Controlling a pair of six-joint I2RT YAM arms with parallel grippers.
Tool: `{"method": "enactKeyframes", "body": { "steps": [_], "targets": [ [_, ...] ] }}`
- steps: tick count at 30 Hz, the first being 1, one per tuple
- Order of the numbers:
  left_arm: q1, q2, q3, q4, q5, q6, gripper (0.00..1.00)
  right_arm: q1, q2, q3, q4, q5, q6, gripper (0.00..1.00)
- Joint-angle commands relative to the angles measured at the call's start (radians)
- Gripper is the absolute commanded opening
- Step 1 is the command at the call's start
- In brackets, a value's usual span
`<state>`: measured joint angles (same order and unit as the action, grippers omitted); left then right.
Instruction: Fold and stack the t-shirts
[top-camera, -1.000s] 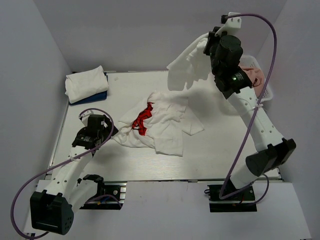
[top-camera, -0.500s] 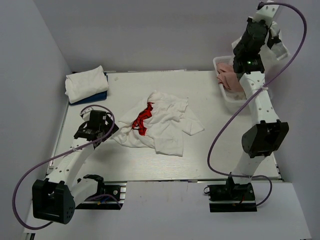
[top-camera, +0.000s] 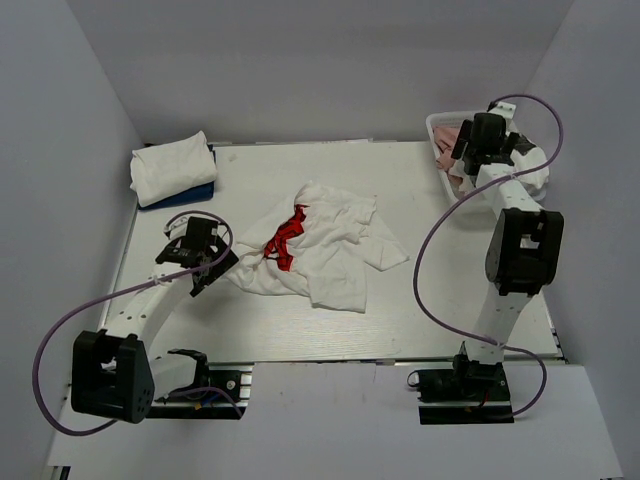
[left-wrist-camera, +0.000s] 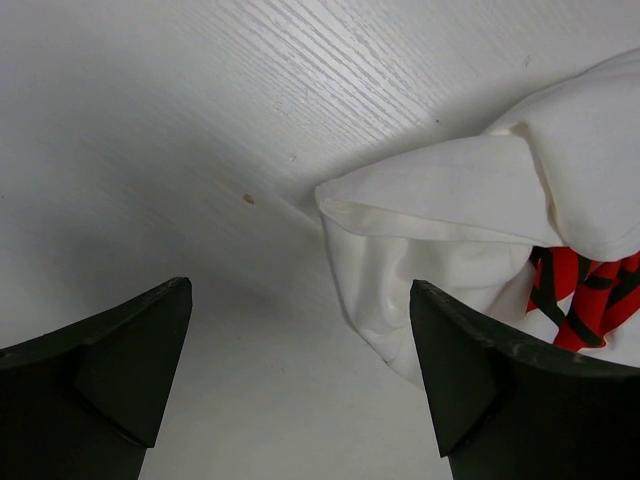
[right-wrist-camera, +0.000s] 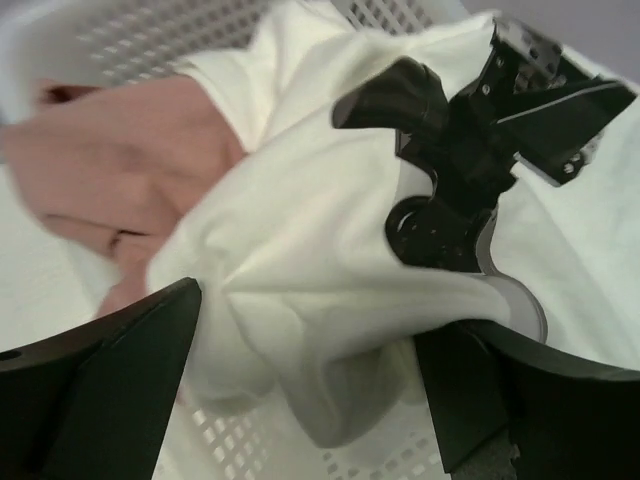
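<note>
The white t-shirt with the red print (top-camera: 318, 243) lies crumpled at table centre, its folded left edge just ahead and right of the left gripper (left-wrist-camera: 300, 290), jaws spread and empty; the right gripper (right-wrist-camera: 305, 320), also spread, hangs well apart over the basket (top-camera: 435, 122).

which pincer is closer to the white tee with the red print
Left. The left pincer sits open right beside the left edge of the white tee. The right pincer is far off, over the basket at the table's far right corner.
</note>
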<state>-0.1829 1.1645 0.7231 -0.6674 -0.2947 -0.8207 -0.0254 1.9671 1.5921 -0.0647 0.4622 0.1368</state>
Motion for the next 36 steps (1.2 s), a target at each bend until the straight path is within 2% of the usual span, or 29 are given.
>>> {"method": "enactKeyframes", "body": {
  "steps": [1,4,5,7,8,9,12,16,18,19,22,23,26,32,34,36],
  "targets": [
    [0.005,0.009,0.002,0.051,-0.018,0.001,0.99,0.012,-0.2,0.045,0.066,-0.111,-0.005,0.9],
    [0.005,0.04,-0.007,0.1,0.0,0.015,0.95,0.024,-0.299,0.031,0.066,-0.229,-0.067,0.9],
    [0.005,0.05,-0.016,0.109,0.0,0.029,0.93,0.08,-0.336,0.025,0.036,-0.256,-0.08,0.9],
    [0.005,0.084,-0.016,0.147,0.028,0.038,0.88,0.107,-0.391,-0.012,0.031,-0.394,-0.129,0.9],
    [0.005,0.098,-0.025,0.161,0.028,0.049,0.87,0.131,-0.396,-0.02,0.02,-0.427,-0.2,0.9],
    [0.005,0.112,-0.025,0.184,0.044,0.049,0.85,0.16,-0.401,-0.029,0.0,-0.526,-0.224,0.9],
    [0.005,0.165,-0.014,0.212,0.055,0.06,0.74,0.264,-0.396,-0.034,-0.062,-0.687,-0.348,0.9],
    [-0.004,0.23,-0.005,0.241,0.075,0.069,0.63,0.352,-0.292,-0.002,-0.17,-0.775,-0.471,0.9],
    [-0.004,0.271,0.018,0.25,0.075,0.069,0.58,0.393,-0.226,0.014,-0.228,-0.789,-0.488,0.9],
    [-0.004,0.287,0.027,0.25,0.075,0.069,0.49,0.397,-0.177,0.041,-0.244,-0.795,-0.49,0.9],
    [-0.004,0.32,0.061,0.25,0.065,0.078,0.35,0.426,-0.085,0.084,-0.283,-0.759,-0.438,0.9],
    [-0.004,0.334,0.061,0.25,0.052,0.078,0.22,0.426,-0.027,0.092,-0.29,-0.719,-0.418,0.9],
    [0.005,0.343,0.084,0.241,0.032,0.078,0.0,0.43,0.019,0.008,-0.218,-0.599,-0.304,0.9],
    [-0.004,0.281,0.046,0.308,0.005,0.097,0.0,0.426,0.052,-0.113,-0.072,-0.403,-0.143,0.9],
    [-0.004,0.224,0.01,0.345,-0.004,0.097,0.0,0.423,0.059,-0.133,-0.017,-0.381,-0.091,0.9],
    [-0.004,0.186,0.001,0.364,0.008,0.12,0.0,0.424,0.082,-0.129,0.002,-0.436,-0.085,0.9]
  ]
}}
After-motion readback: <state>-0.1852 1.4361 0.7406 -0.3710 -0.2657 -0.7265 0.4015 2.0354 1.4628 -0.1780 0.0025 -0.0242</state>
